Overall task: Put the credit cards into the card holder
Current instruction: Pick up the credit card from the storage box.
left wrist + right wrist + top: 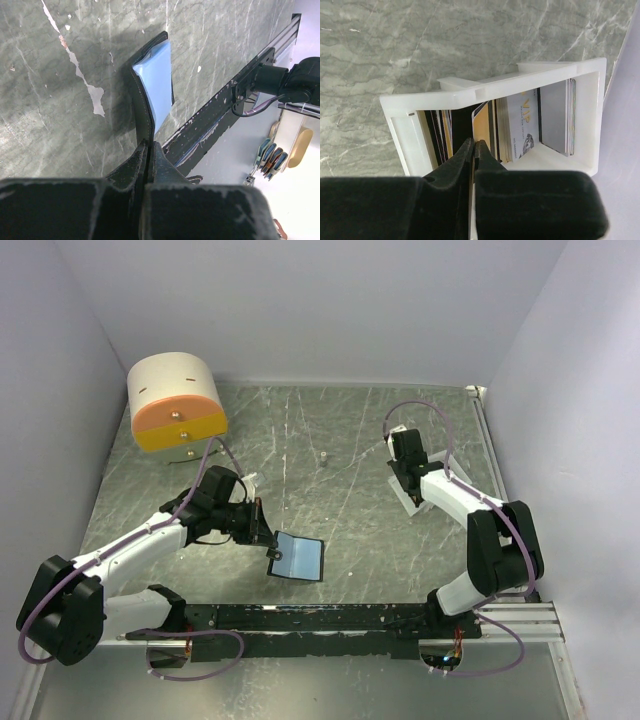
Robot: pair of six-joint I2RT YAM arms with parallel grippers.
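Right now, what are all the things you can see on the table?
card holder: one, black with blue-grey inside, near middle of table
credit cards: several, gold, dark and grey, standing in the tray
tray: one, white, right side
round drawer box: one, cream and orange, far left corner
small white object: one, white, far middle, too tiny to name
table: one, grey-green marbled, under everything
left gripper: one, black, shut on the card holder
right gripper: one, black, shut, tips among the credit cards

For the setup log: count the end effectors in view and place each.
2. The left end effector is shut on the card holder's edge, left of centre; the right end effector is shut on a gold card inside the white tray at far right. None hidden.
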